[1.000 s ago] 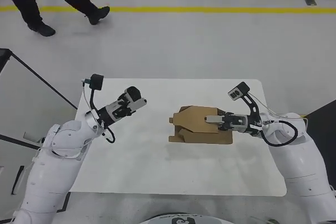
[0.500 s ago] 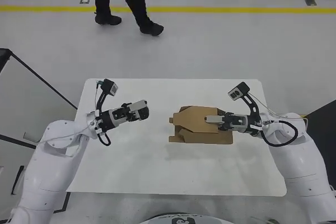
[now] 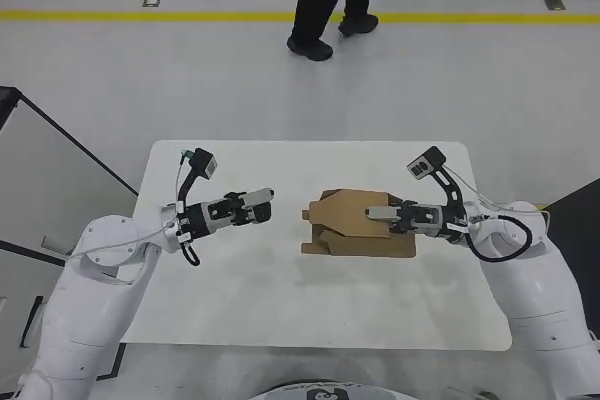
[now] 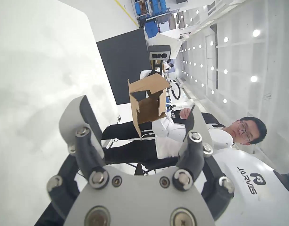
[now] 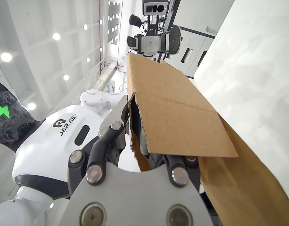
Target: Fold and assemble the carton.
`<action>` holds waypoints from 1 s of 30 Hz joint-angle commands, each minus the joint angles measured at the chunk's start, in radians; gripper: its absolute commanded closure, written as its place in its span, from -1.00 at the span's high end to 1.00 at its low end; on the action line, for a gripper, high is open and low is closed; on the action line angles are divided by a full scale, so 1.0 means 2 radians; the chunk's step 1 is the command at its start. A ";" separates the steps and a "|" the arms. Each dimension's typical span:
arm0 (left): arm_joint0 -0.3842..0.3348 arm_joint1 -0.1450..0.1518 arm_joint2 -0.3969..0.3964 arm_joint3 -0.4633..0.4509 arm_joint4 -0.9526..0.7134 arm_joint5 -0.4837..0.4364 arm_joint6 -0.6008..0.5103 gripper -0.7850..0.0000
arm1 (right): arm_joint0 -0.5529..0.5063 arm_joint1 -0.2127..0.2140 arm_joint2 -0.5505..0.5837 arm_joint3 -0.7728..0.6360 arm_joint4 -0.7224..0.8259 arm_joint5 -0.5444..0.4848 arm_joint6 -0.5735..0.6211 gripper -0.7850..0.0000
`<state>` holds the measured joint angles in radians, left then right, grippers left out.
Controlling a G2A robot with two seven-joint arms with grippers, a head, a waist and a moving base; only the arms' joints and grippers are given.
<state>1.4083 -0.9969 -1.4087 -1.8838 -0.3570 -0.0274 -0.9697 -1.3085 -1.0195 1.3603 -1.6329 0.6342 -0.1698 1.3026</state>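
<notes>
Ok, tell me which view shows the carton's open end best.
The left wrist view: it looks into the carton through its open end, flaps and inside visible. The top view shows it from above, that end facing the left gripper. The right wrist view shows an outer panel close up, held by the right gripper.

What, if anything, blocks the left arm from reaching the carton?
Probably nothing, so yes: the left tool is open and points at the carton, with nothing between them on the table. The right tool grips the carton's far side only.
</notes>
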 commanded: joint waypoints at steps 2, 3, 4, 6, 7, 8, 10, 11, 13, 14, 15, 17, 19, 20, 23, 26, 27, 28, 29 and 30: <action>0.000 0.000 0.000 0.000 0.000 -0.001 0.000 -1.00 | 0.000 0.000 0.000 0.000 0.000 0.000 0.000 -1.00; 0.000 0.000 0.000 0.000 0.000 -0.001 0.000 -1.00 | 0.000 0.000 0.000 0.000 0.000 0.000 0.000 -1.00; 0.002 0.000 0.003 -0.001 -0.004 0.001 -0.001 -1.00 | 0.000 0.000 0.000 0.000 0.000 0.000 0.000 -1.00; 0.002 0.000 0.007 -0.007 -0.005 0.009 -0.004 -1.00 | 0.000 0.000 0.000 0.000 0.000 0.000 0.000 -1.00; 0.001 0.000 0.011 -0.009 -0.006 0.018 -0.012 -1.00 | 0.000 0.000 0.000 0.000 0.000 0.000 0.000 -1.00; -0.002 0.000 0.012 -0.011 -0.006 0.027 -0.017 -1.00 | -0.002 0.000 -0.001 -0.004 -0.003 0.000 -0.009 -1.00; -0.007 0.001 0.018 -0.013 -0.002 0.050 -0.030 -1.00 | -0.004 0.000 -0.002 -0.010 -0.017 -0.002 -0.016 -1.00; -0.010 0.002 0.019 -0.014 0.000 0.056 -0.032 -1.00 | -0.004 0.001 -0.002 -0.011 -0.021 -0.005 -0.017 -1.00; -0.014 0.002 0.024 -0.012 0.001 0.071 -0.040 -1.00 | -0.004 0.001 0.000 -0.011 -0.024 -0.011 -0.018 -1.00; -0.016 0.002 0.026 -0.010 0.001 0.077 -0.041 -1.00 | -0.003 0.001 0.000 -0.011 -0.025 -0.014 -0.016 -1.00; -0.018 0.003 0.029 -0.008 0.005 0.083 -0.043 -1.00 | -0.002 0.002 0.001 -0.011 -0.028 -0.017 -0.015 -1.00; -0.020 0.002 0.034 -0.006 0.004 0.088 -0.042 -1.00 | 0.000 0.002 0.002 -0.011 -0.032 -0.020 -0.012 -1.00; -0.023 0.002 0.037 -0.004 0.003 0.089 -0.041 -1.00 | 0.002 0.003 0.001 -0.011 -0.036 -0.021 -0.009 -1.00; -0.025 0.002 0.040 -0.004 0.004 0.089 -0.040 -1.00 | 0.004 0.003 0.001 -0.011 -0.038 -0.022 -0.007 -1.00; -0.029 0.002 0.047 -0.002 0.005 0.091 -0.038 -1.00 | 0.007 0.003 -0.003 -0.011 -0.037 -0.022 -0.004 -1.00; -0.034 0.001 0.053 -0.001 0.003 0.091 -0.037 -1.00 | 0.010 0.003 -0.007 -0.010 -0.038 -0.023 -0.004 -1.00; -0.035 0.001 0.055 -0.001 0.002 0.091 -0.037 -1.00 | 0.011 0.003 -0.008 -0.009 -0.038 -0.023 -0.004 -1.00; -0.036 0.001 0.057 -0.001 0.001 0.091 -0.037 -1.00 | 0.013 0.003 -0.010 -0.009 -0.039 -0.023 -0.003 -1.00; -0.037 0.001 0.059 -0.001 0.000 0.091 -0.037 -1.00 | 0.014 0.003 -0.012 -0.008 -0.040 -0.023 -0.003 -1.00; -0.037 0.001 0.060 -0.001 -0.001 0.091 -0.036 -1.00 | 0.015 0.003 -0.014 -0.007 -0.041 -0.023 -0.003 -1.00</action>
<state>1.3350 -0.9953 -1.2914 -1.8865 -0.3577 0.1545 -1.0431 -1.2807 -1.0144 1.3359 -1.6483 0.5547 -0.2161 1.2968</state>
